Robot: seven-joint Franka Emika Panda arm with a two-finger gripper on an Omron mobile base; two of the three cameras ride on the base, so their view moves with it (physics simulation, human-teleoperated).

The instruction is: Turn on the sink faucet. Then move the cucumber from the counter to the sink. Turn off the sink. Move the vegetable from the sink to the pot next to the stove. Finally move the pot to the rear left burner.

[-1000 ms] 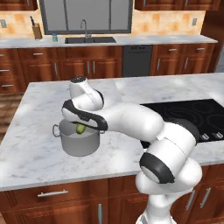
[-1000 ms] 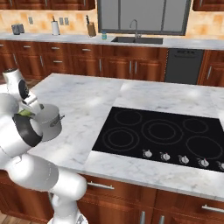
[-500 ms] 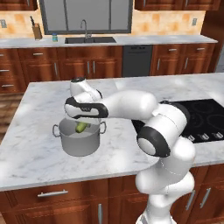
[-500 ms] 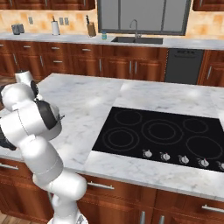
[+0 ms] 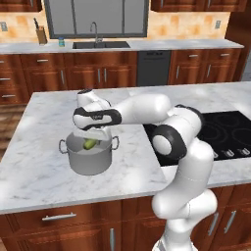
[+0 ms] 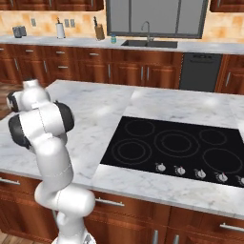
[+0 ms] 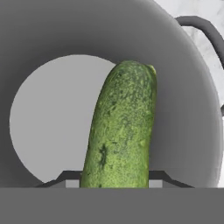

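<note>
Hand view: cucumber (image 7: pixel 120 131) running up the middle of the frame, lower end pinched between the two dark fingertips (image 7: pixel 159 177) at the bottom edge, upper end pointing toward the far inner wall of the pot (image 7: pixel 192 131). Held, then, jaws part-closed on the vegetable's width. Pale round pot floor to the left of centre, grey wall curving all round, one loop handle at upper right with a sliver of marble beyond it.

Left base view: same green shape (image 5: pixel 90 144) at left of centre, hanging just inside the rim of the pot (image 5: pixel 88 162), under the gripper (image 5: pixel 93 133). Pot standing on the marble counter (image 5: pixel 39 171), well apart from the black stove (image 5: pixel 230 132) at the right edge. Sink (image 5: pixel 100 45) and faucet (image 5: pixel 94 33) far off at top centre, on the back counter.

Right base view: stove (image 6: pixel 176 145) spread across the centre and right, rear left ring toward its upper left; arm bulking at the left edge in front of the pot.

Judged as the drop-into-pot step, nearly done, with the carry to the burner left.

Risks from here: releasing while tilted could leave the cucumber leaning on the rim rather than lying on the floor, ready to tip out once the pot moves. Withdrawing off-vertical could knock a finger against the wall or handle and shove the pot along the marble. Cannot tell how far the lower end sits above the floor, so bounce on release uncertain.
</note>
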